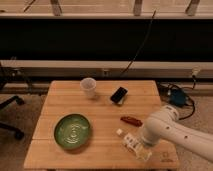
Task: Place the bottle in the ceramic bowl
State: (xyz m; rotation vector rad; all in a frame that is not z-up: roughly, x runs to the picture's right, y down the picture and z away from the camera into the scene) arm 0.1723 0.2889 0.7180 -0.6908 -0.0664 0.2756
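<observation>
Bottle [129, 141] lies front right on the bench [100, 107], well apart from the ceramic bowl [73, 131]. Our claw [143, 151] sits at its lower end, and we cannot tell its grip. We should clasp mid-body before lifting leftward.

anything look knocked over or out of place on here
Only the bottle stands out: it lies on its side, at an angle, near the front-right edge of the table. The gripper is at its lower end. The cup stands upright; no spill shows.
</observation>
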